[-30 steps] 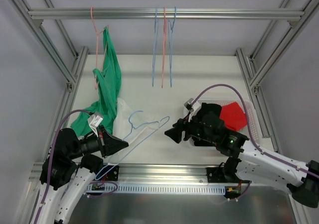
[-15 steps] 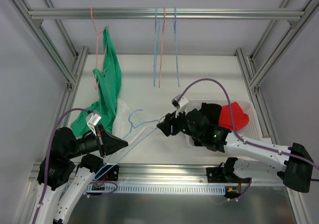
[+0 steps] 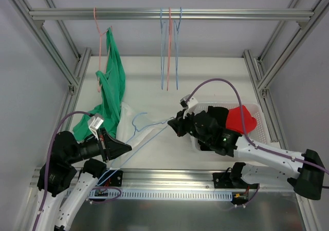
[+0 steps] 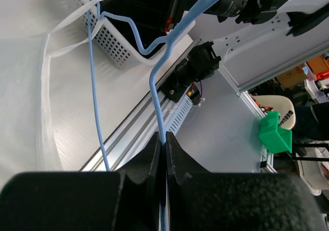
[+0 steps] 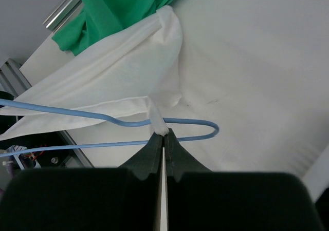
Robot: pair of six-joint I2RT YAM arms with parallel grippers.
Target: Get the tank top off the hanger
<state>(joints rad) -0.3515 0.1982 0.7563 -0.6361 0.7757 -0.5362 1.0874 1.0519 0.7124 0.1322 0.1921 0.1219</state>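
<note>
A light-blue wire hanger [image 3: 147, 130] lies slanted over the table's near left, with the white tank top [image 3: 125, 119] draped on its far side. My left gripper [image 3: 129, 149] is shut on the hanger's wire [image 4: 159, 77], which runs up out of its closed tips [image 4: 164, 137]. My right gripper [image 3: 172, 123] is at the hanger's right shoulder end. In the right wrist view its tips [image 5: 164, 134] are shut on a thin white strap [image 5: 157, 119] of the tank top [image 5: 103, 82], where the strap crosses the hanger's bend [image 5: 193, 122].
A green garment [image 3: 112, 82] hangs from a pink hanger on the top rail and trails onto the table beside the tank top. Three bare hangers [image 3: 168, 46] hang mid-rail. A white basket [image 3: 261, 124] holding red cloth [image 3: 240, 119] sits at the right, under my right arm.
My right gripper moved slightly at the hanger's shoulder end and shut on the white strap. The left gripper kept its hold on the hanger.
</note>
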